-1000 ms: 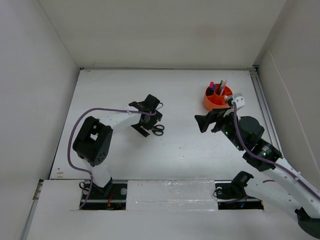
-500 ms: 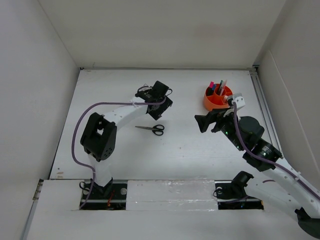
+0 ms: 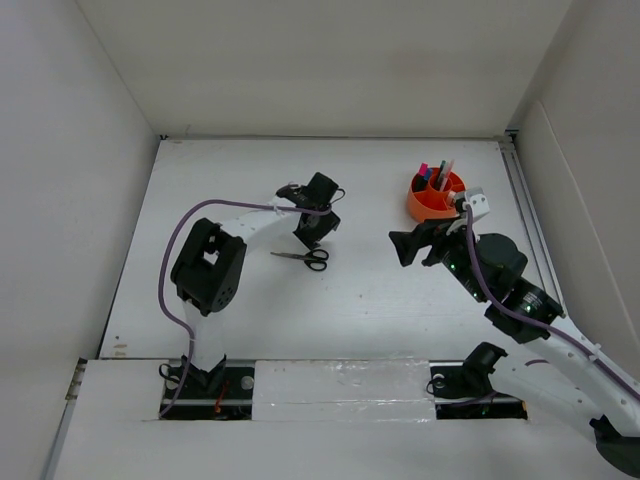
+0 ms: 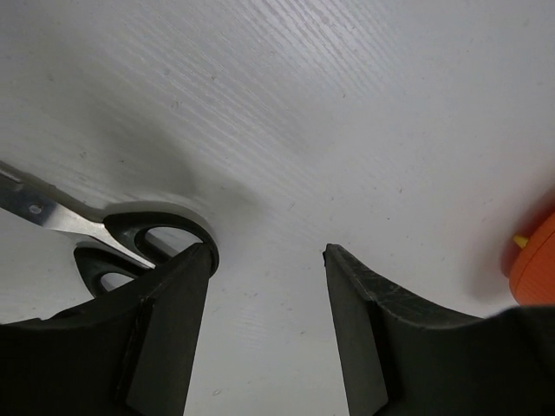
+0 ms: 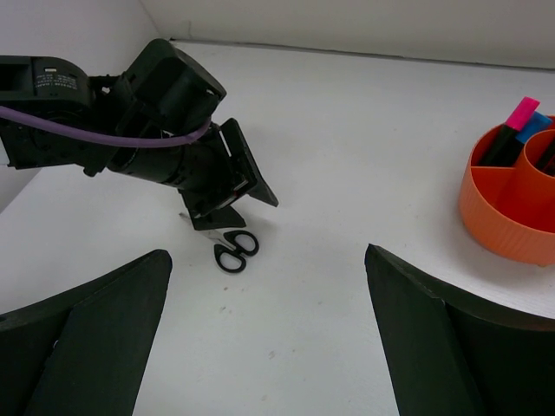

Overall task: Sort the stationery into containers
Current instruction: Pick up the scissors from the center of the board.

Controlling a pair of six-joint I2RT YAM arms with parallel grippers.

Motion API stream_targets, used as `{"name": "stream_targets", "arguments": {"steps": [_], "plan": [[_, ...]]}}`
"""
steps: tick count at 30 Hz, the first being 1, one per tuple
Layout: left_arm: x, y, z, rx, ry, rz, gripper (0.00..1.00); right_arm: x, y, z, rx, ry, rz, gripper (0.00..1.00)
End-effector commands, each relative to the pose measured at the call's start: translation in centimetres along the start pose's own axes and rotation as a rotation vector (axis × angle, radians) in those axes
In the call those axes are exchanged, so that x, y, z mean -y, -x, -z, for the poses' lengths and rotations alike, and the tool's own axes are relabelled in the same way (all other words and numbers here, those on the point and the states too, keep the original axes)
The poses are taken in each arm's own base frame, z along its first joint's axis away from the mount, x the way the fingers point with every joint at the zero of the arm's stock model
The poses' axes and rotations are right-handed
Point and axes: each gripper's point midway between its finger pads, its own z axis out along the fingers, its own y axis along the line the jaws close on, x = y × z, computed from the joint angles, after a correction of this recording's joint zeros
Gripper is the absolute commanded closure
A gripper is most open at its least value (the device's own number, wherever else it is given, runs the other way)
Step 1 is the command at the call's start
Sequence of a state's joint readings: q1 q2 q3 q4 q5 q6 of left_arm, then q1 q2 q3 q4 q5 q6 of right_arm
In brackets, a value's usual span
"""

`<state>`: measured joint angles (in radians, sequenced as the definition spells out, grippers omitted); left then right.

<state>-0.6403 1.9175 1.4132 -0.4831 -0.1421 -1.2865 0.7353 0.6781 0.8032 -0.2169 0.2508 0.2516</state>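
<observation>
Nearest you, the black-handled scissors (image 3: 305, 258) lie flat on the white table (image 3: 220, 180), blades pointing left; your right gripper (image 3: 405, 245) hovers to their right, well apart, fingers spread wide on nothing; just behind the scissors your left gripper (image 3: 310, 232) points down, its jaws parted over bare table, one finger (image 4: 173, 295) right beside the handle loops, contact unclear; farthest, back right, the orange pot (image 3: 430, 207) holds a pink-capped marker (image 5: 523, 113) and a blue-capped marker (image 5: 539, 124) upright.
</observation>
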Motion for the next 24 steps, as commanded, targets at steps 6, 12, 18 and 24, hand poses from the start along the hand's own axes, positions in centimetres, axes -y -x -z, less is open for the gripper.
{"name": "stream_targets", "arguments": {"steps": [6,12,18,24], "plan": [[-1.3,0.3,1.9,0.013,0.005,0.024,0.5,-0.4,0.8,-0.1,0.038,0.011,-0.016,0.01],[-2.4,0.7,0.9,0.03,0.049,0.033,0.52,-0.4,0.8,-0.1,0.038,0.011,-0.016,0.01],[-2.2,0.7,0.9,0.032,0.041,0.035,0.59,-0.4,0.8,-0.1,0.038,0.011,-0.016,0.01],[-3.1,0.2,0.3,0.015,0.067,0.03,0.63,-0.4,1.1,0.2,0.047,0.014,-0.018,0.01]]}}
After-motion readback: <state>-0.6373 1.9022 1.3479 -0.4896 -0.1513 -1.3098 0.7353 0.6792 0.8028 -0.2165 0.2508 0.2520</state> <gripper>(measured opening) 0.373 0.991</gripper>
